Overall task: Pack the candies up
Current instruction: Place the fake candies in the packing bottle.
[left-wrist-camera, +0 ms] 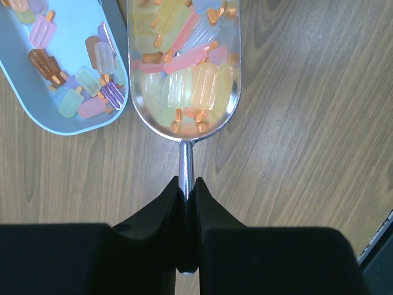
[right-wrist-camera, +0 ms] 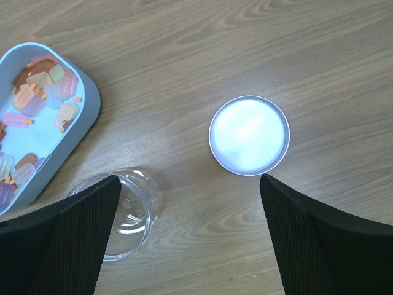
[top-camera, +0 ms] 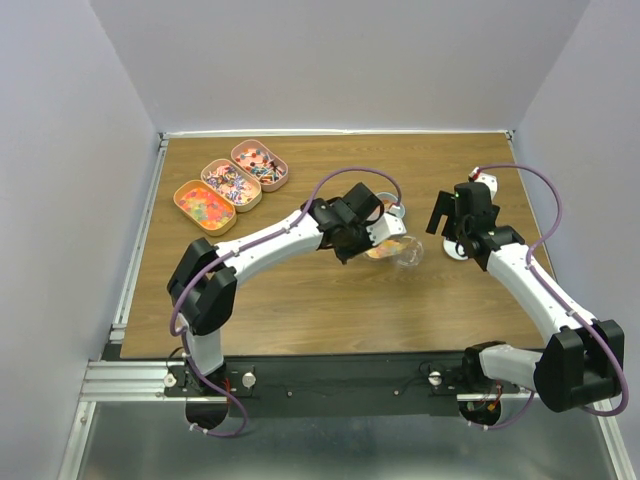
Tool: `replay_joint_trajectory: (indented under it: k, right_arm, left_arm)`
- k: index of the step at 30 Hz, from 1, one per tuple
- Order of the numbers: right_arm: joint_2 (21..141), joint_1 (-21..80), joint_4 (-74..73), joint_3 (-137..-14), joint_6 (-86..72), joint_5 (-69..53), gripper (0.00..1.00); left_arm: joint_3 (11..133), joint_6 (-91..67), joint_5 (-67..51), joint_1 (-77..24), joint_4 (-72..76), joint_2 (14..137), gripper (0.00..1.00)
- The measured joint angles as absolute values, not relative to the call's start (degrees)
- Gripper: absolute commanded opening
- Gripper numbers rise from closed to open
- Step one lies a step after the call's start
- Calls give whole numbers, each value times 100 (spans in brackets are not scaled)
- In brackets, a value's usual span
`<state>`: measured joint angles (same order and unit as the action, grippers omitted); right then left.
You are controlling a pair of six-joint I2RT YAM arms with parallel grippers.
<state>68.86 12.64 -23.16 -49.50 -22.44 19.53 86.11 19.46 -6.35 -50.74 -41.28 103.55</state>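
Now the left gripper [left-wrist-camera: 186, 190] pinches the thin handle of a shiny metal scoop [left-wrist-camera: 186, 161] full of candies [left-wrist-camera: 190, 86].
They look like little see-through ice pops, yellow and pink; more lie in a pale blue tray [left-wrist-camera: 73, 23] at upper left. The right wrist view shows a round white lid [right-wrist-camera: 249, 135], a clear jar [right-wrist-camera: 132, 209] and the wide-open right gripper [right-wrist-camera: 189, 196]. Only the top view shows three oval tins [top-camera: 232, 180].

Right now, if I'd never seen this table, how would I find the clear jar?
Look to the middle of the wooden table. The clear jar stands there, next to a pale blue tray and a round white lid. It is the only see-through container.
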Motion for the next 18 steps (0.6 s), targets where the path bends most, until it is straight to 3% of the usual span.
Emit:
replay_joint_trajectory:
  k: [18]
  right_arm:
    - [6875, 1264, -2231, -4899, -2244, 1844, 100]
  left_arm:
    - [9275, 1876, -250, -5332, -4665, 10724, 0]
